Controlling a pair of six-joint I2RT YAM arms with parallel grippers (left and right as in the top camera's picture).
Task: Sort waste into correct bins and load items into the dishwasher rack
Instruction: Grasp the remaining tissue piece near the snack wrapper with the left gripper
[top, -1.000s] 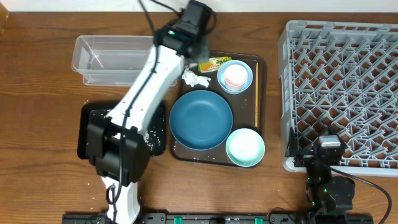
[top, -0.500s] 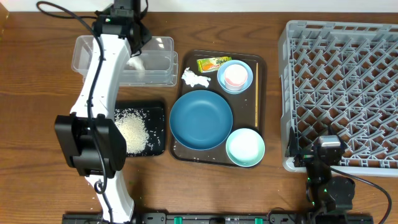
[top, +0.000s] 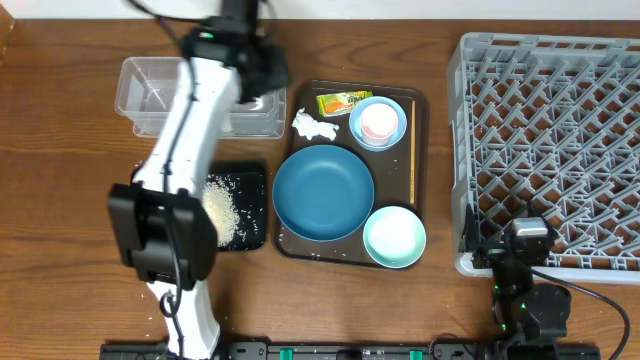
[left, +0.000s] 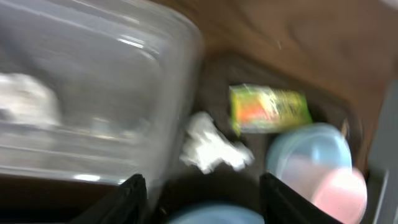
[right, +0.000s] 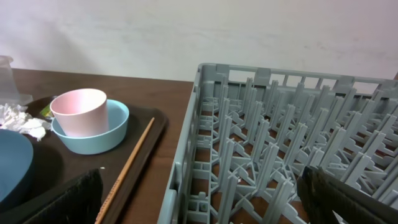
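My left gripper (left: 208, 206) is open and empty, blurred above the right end of the clear bin (top: 160, 95), just left of the crumpled tissue (left: 211, 148) and the yellow-green wrapper (left: 270, 109). A white wad (left: 25, 102) lies inside the clear bin. Rice (top: 222, 208) covers the black tray bin (top: 255, 180). The blue plate (top: 322, 192), a bowl (top: 394, 237), a second bowl (top: 398, 110) holding the pink cup (top: 377, 122), and the chopsticks (top: 412, 150) sit on the brown tray. My right gripper (right: 199, 208) stands open at the near-left corner of the grey rack (top: 550, 150).
The brown serving tray (top: 425, 170) lies between the bins and the rack. A few stray rice grains (top: 150, 165) are scattered on the wood beside the black tray. My left arm (top: 185, 150) stretches across the black tray and the clear bin.
The left gripper went from the tray to the clear bin, opened and left a white wad there, and has now swung right toward the tray. The right arm has not moved.
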